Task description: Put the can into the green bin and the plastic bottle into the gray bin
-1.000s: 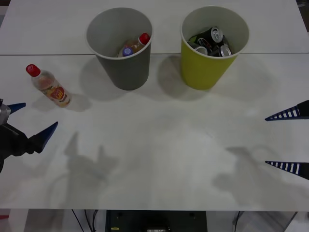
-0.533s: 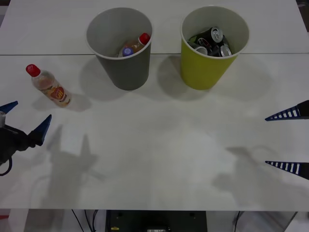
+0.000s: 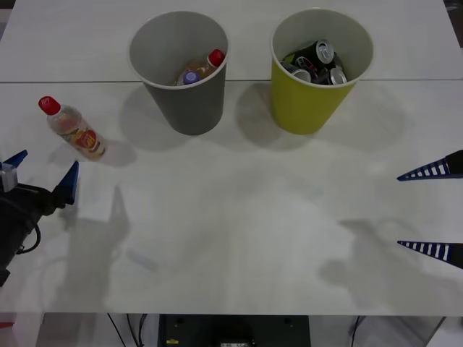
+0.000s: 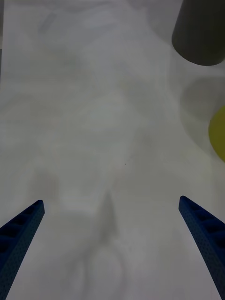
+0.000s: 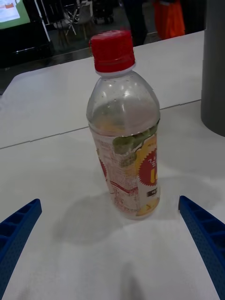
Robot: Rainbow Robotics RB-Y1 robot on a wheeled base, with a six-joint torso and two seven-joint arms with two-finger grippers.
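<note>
The plastic bottle (image 3: 72, 129) stands upright at the table's left, with a red cap and a yellow-and-red label. My left gripper (image 3: 43, 168) is open just in front of it, not touching. In the left wrist view the bottle (image 5: 125, 140) rises between and beyond the open fingers of the left gripper (image 5: 108, 202). The gray bin (image 3: 184, 108) holds a red-capped and a purple-capped bottle. Black cans (image 3: 323, 52) lie in the green bin (image 3: 304, 108). My right gripper (image 3: 432, 210) waits open at the right edge.
A seam (image 3: 405, 79) runs across the table behind the bins. The right wrist view looks past the right gripper (image 4: 110, 204) over bare tabletop to the gray bin (image 4: 199, 33) and the green bin's edge (image 4: 218, 133). The gray bin's wall (image 5: 214, 70) stands beside the bottle.
My left gripper has shifted left and a little forward, closing in on the bottle, and stays open. The right arm, the bottle and both bins have not moved.
</note>
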